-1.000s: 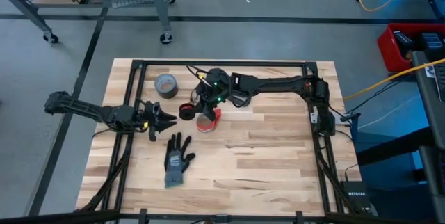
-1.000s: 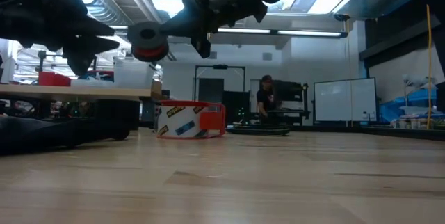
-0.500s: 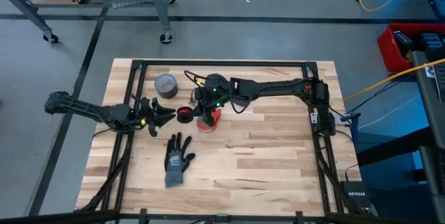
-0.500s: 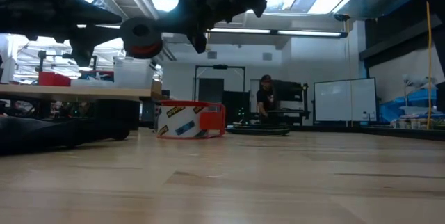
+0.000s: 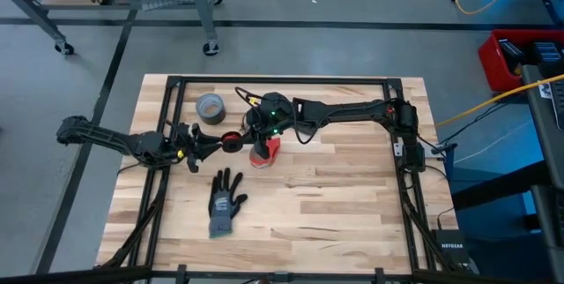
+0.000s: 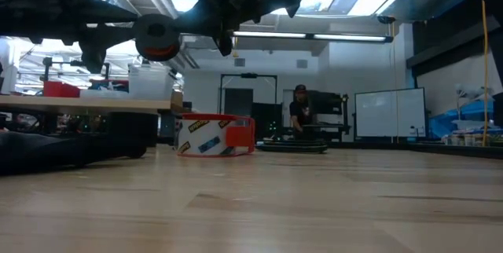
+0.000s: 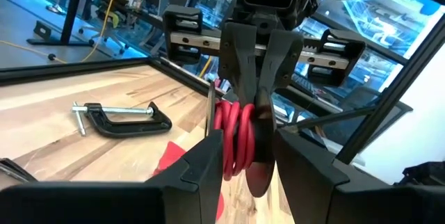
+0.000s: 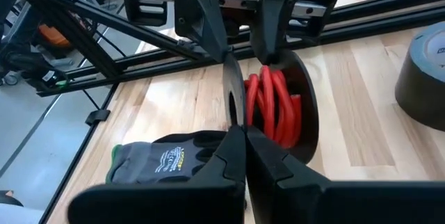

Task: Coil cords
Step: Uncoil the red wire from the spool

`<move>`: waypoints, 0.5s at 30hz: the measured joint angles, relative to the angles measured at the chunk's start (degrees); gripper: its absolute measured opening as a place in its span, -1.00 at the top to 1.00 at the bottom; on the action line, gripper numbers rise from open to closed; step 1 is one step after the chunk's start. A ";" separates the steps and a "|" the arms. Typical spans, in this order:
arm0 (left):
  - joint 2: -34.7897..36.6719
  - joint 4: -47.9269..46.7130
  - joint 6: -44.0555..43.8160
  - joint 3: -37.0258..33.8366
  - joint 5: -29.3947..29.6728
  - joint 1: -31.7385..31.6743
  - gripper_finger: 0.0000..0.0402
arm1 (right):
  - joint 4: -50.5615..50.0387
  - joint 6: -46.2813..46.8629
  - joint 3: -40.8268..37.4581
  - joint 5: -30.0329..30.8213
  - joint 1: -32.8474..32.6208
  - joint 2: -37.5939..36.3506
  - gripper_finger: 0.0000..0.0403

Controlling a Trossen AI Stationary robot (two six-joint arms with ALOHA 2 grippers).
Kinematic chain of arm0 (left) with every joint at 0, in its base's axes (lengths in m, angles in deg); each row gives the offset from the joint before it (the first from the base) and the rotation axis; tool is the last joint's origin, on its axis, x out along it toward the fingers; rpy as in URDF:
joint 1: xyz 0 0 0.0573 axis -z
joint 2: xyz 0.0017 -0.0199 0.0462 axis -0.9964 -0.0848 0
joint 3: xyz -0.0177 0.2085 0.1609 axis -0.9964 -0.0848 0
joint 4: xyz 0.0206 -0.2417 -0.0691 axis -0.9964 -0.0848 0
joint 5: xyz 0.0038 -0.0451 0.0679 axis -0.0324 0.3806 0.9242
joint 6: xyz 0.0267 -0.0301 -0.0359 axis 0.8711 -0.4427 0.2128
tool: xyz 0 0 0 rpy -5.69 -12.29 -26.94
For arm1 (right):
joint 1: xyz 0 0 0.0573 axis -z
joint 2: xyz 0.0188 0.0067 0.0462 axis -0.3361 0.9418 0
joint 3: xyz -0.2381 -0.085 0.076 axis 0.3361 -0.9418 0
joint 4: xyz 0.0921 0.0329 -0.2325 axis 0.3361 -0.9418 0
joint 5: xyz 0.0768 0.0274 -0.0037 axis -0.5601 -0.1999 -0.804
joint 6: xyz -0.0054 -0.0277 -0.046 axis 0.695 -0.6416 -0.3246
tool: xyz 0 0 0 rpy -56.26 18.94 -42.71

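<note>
- Pale wooden planks make up the table (image 5: 335, 196), fenced by a dark metal frame, with a workshop floor around it and a person standing far off in the room behind.
- Over the last second the spool (image 5: 231, 143), dark with red cord (image 7: 233, 137) wound round its middle, has travelled left through the air, and the gap to the left arm has closed.
- I take that as a handover under way: the coiled cord is being passed from one arm to the other, so the winding itself looks largely done for this cord.
- Right gripper (image 8: 240, 137) reaches in from the far right side and holds the spool up off the table; its fingers are pressed together, pinching one thin dark side disc of the spool.
- Left gripper (image 7: 240, 161) sits at the left of the table with its fingers partly open, one on each side of the spool, so the red coil lies between them.
- From the left wrist the fingers look just beside the spool's faces; whether they touch it I cannot tell.
- Spool and cord hang above the left-centre of the table, just left of a red-edged tape ring (image 5: 263, 153) lying below the right arm.
- A grey tape roll (image 5: 209, 107) lies further back, a glove (image 5: 226, 201) nearer the front, and a black clamp (image 7: 125, 118) rests on the wood.
- No black cord can be made out.
</note>
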 joint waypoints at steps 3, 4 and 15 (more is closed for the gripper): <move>0.00 -0.12 0.00 0.00 -0.10 0.00 0.39 | 0.05 0.04 0.00 0.07 0.00 0.00 1.00; 0.00 -0.09 0.00 0.00 -0.12 0.00 0.39 | 0.12 0.21 0.00 0.11 0.00 0.00 1.00; -0.04 -0.43 -0.02 -0.07 -0.54 0.00 0.39 | 0.95 1.55 0.07 3.69 0.04 0.00 1.00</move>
